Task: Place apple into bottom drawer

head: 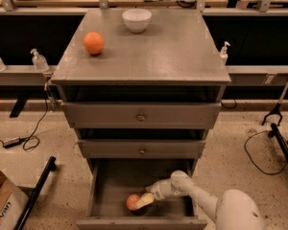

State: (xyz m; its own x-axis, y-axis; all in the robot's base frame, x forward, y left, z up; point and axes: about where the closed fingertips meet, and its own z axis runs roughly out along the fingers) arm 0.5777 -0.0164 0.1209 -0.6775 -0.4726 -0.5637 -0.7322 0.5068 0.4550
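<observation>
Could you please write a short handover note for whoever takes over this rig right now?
Gripper: down inside the open bottom drawer, right against the apple; it is open and does not grip it.
Apple: inside the drawer, near the front middle.
Done: the apple is in the drawer.
Left: draw the arm out.
Not part of the job: the orange fruit and the white bowl on the cabinet top.

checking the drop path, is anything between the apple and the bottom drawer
Nothing visible does. The apple is already inside the open bottom drawer, with the gripper right against it. The orange and bowl sit up on the cabinet top.
</observation>
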